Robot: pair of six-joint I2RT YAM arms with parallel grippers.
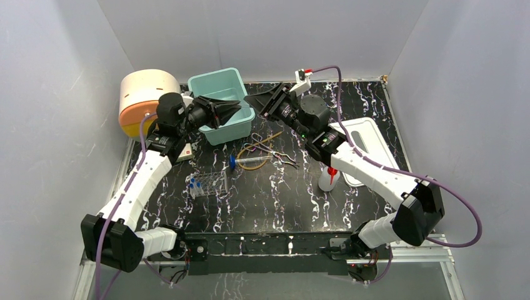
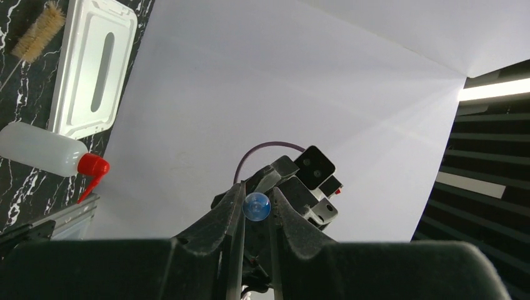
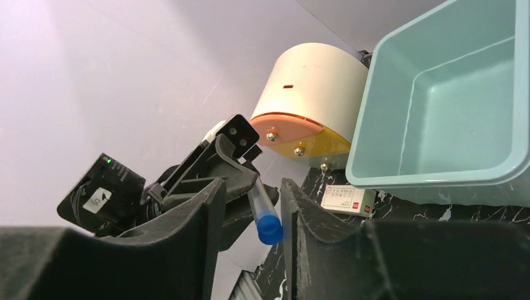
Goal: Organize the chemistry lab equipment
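So the left claw (image 1: 232, 107) was clamped on the clear end of a blue-capped vial (image 3: 262, 209), held up in the air, not on the surface (image 1: 281, 206). In its own wrist view you basically looked down the tube end-on, just the round blue cap between the fingers.

The right claw (image 3: 253, 184) was nose to nose with it. Its jaws stood on either side of the cap end with a visible gap on one side, so not clamped yet as far as I could see.

That's the key bit: the vial's long axis ran straight from one claw into the other, cap first toward the right one. It looked like a mid-air handover to me. The right would need to pinch squarely across the tube before the left let go, or it drops.

Further out, both claws met just off the right corner of the teal bin (image 1: 231, 132). The clear rack (image 1: 209, 183) with the other vials sat below on the surface, nearer the left arm. The syringe (image 1: 250, 162) and tongs (image 1: 275, 151) lay mid-surface, and the squeeze bottle (image 1: 328, 180) was by the right arm.
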